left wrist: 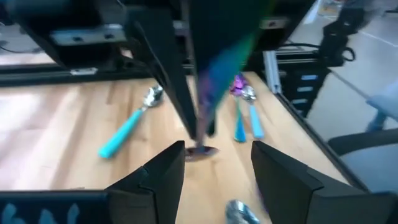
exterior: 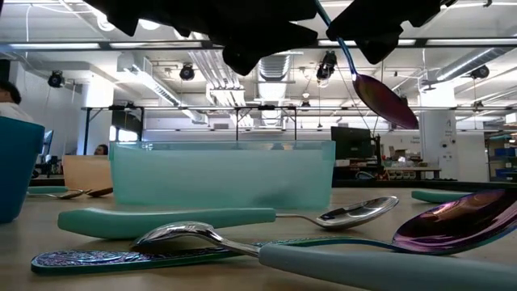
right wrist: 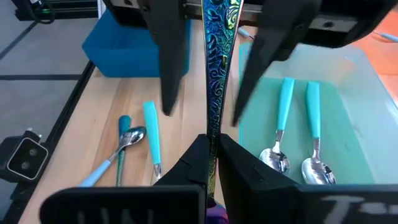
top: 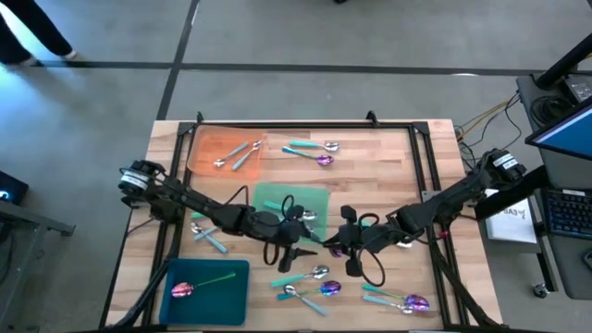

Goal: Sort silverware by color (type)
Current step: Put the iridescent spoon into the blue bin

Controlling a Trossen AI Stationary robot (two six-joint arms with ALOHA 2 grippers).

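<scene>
Handover in mid-air over the table centre. The right gripper [right wrist: 211, 152] is clamped on a patterned iridescent utensil [right wrist: 217, 68], fingers pinched tight on its handle. In the low view the purple bowl [exterior: 386, 99] hangs down clear of the wood, so it is carried, not resting. The left gripper [left wrist: 217, 165] faces it with fingers spread apart on either side of the handle's far end, touching nothing that I can see (looks like a release or a pre-grasp, can't say which).

Why held so: my read is that the piece is being passed between arms because its sorting spot lies on the other side.

Where the silverware is:
- green bin [top: 268, 196]: two teal-handled silver spoons [right wrist: 295, 134] side by side, same type grouped.
- orange bin [top: 205, 148]: a couple of silver pieces [top: 236, 154].
- teal bin [top: 222, 294]: one purple-headed spoon [top: 182, 289].
- loose on the table [top: 388, 153]: a cluster at the front [top: 310, 282], a pair at the far edge [top: 313, 150], a few by the left arm [top: 208, 236], still unsorted.

Writing: paper at the right edge [top: 511, 217] has print, too small to read. No brands legible.
</scene>
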